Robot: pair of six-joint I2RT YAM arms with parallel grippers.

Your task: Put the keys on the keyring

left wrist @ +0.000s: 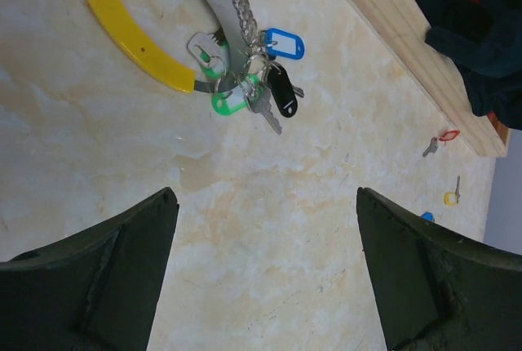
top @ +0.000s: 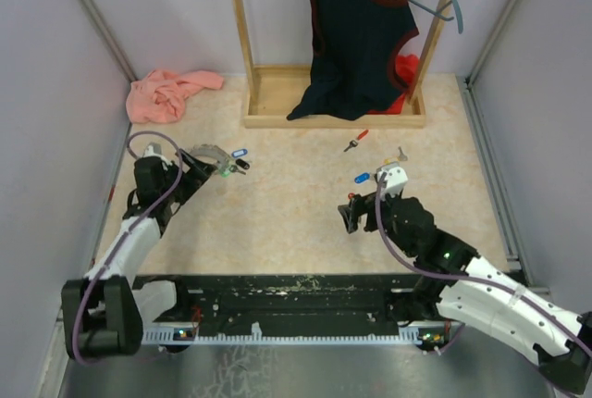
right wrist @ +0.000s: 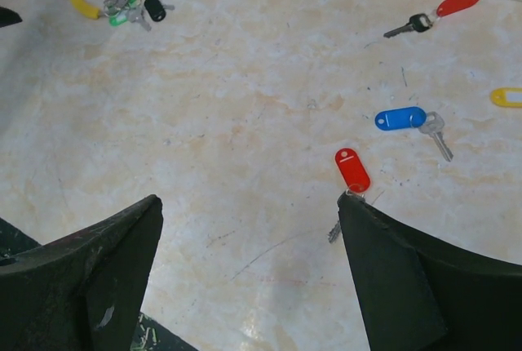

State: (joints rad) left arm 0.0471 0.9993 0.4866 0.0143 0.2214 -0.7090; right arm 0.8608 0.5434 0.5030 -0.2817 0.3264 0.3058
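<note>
The keyring (left wrist: 139, 41), a grey metal loop with a yellow section and blue, black and green tags, lies just beyond my open, empty left gripper (left wrist: 265, 200). In the top view the keyring (top: 215, 155) is right of the left gripper (top: 196, 171). My right gripper (right wrist: 249, 204) is open and empty above the floor. A red-tagged key (right wrist: 352, 169) lies at its right fingertip, partly hidden by it. A blue-tagged key (right wrist: 401, 118), a second red-tagged key (right wrist: 457, 4) and a yellow tag (right wrist: 506, 96) lie farther off. The top view shows the right gripper (top: 351, 215) and the blue key (top: 362, 177).
A wooden clothes rack base (top: 333, 120) with a hanging dark top (top: 356, 37) stands at the back. A pink cloth (top: 166, 93) lies in the back left corner. Walls close in both sides.
</note>
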